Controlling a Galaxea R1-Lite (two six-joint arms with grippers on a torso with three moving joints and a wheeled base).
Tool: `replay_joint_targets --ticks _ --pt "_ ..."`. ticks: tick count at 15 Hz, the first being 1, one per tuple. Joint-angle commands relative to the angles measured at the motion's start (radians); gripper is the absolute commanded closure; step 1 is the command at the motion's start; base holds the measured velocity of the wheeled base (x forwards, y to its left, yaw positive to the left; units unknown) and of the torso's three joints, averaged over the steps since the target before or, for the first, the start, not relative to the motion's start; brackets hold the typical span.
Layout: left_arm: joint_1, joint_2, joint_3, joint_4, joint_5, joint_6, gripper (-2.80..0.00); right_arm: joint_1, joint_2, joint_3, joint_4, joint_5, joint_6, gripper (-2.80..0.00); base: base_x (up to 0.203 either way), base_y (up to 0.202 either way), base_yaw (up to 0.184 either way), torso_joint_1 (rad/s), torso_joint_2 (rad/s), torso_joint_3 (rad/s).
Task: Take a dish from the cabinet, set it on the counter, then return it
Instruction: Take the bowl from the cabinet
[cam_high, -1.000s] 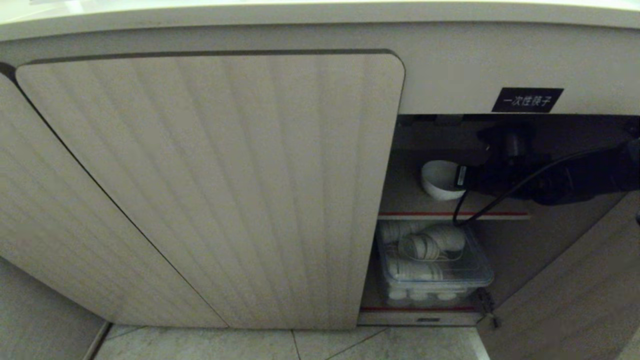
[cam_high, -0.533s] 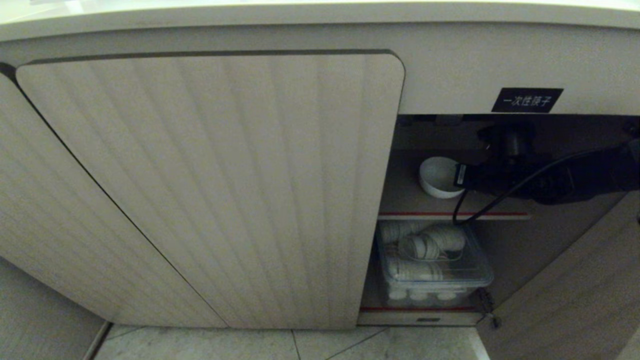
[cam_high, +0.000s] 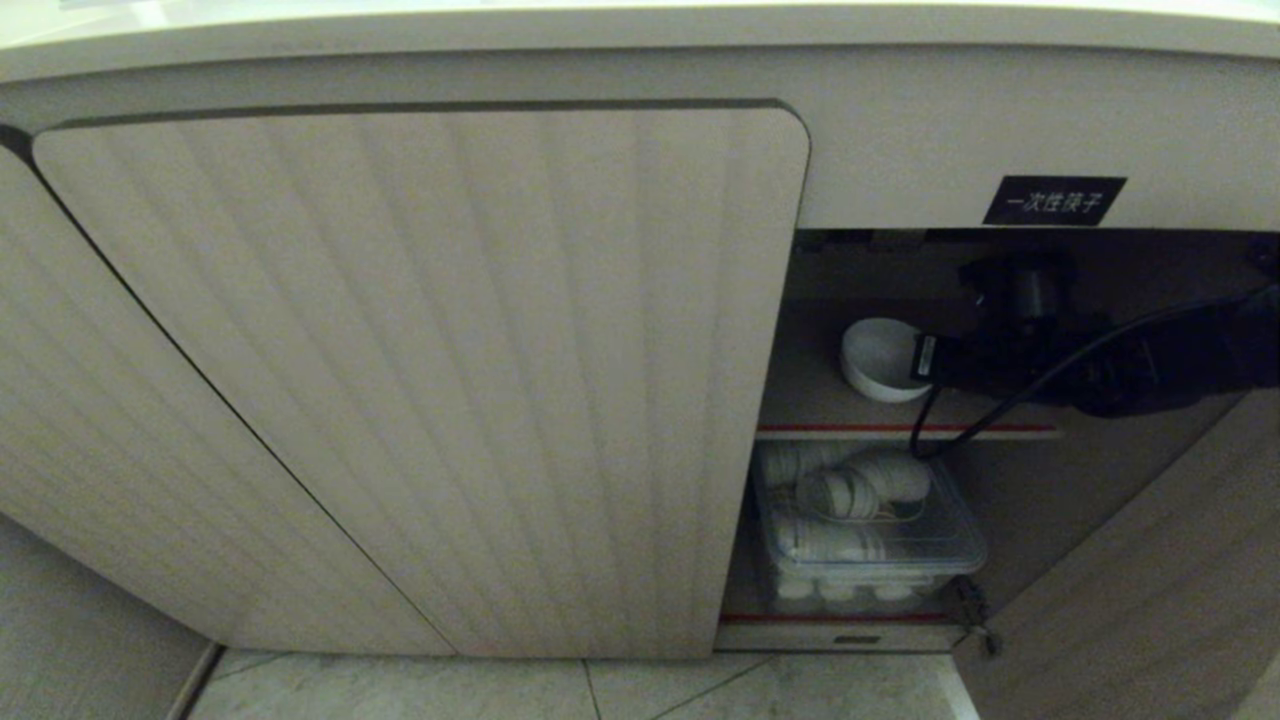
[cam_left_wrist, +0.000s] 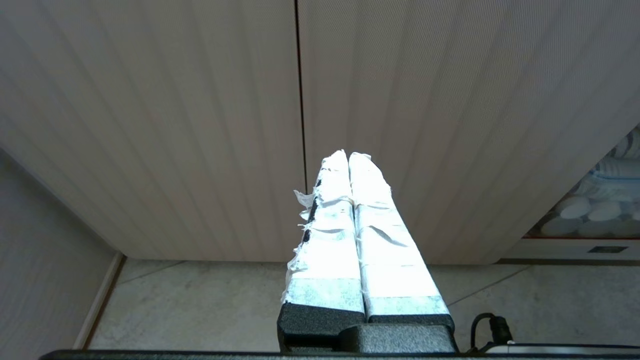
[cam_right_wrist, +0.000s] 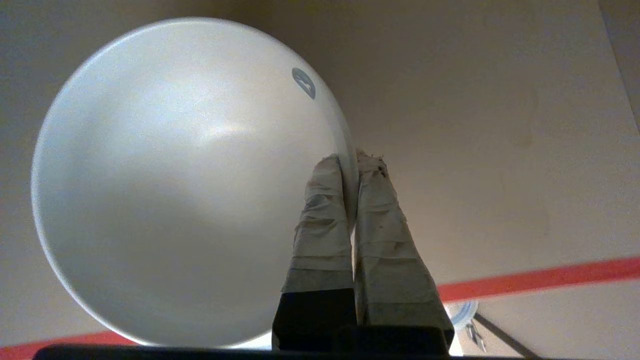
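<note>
Pinching the dish (cam_right_wrist: 175, 185) by its rim in the right claw (cam_right_wrist: 350, 165), with it still resting on the cabinet (cam_high: 420, 380) shelf (cam_high: 900, 430), keeping the left claw (cam_left_wrist: 348, 156) closed, empty, parked.

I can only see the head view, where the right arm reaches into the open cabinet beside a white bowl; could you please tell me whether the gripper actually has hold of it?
Observer: Yes. In the right wrist view the right gripper is shut on the bowl, pinching its rim with one finger inside and one outside.
Operator: Thank you. Is the bowl marked in any way?
Observer: It carries a small grey oval logo near the rim.
Operator: And where is the left arm, please?
Observer: The left wrist view shows the left gripper shut and empty, in front of the closed ribbed doors, above the tiled floor.
</note>
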Motion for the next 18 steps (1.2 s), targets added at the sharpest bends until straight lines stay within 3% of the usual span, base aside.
replay_joint_targets --ticks 1,9,12,18 --pt "0.002 0.0 0.0 0.0 0.0 -0.001 0.0 0.0 -0.017 0.024 -0.003 -0.003 0.008 0.0 0.0 0.0 0.0 0.0 0.0 0.0" --pt "0.0 0.0 0.001 0.0 0.0 -0.001 0.0 0.005 -0.07 0.117 -0.096 -0.002 0.052 0.0 0.0 0.0 0.0 0.0 0.0 0.0" --pt "0.001 0.0 0.0 0.0 0.0 -0.001 0.0 0.009 -0.098 0.131 -0.095 -0.001 0.113 0.0 0.0 0.0 0.0 0.0 0.0 0.0" --pt "0.0 0.0 -0.001 0.0 0.0 -0.001 0.0 0.017 -0.162 0.21 -0.099 0.0 0.15 0.0 0.0 0.0 0.0 0.0 0.0 0.0"
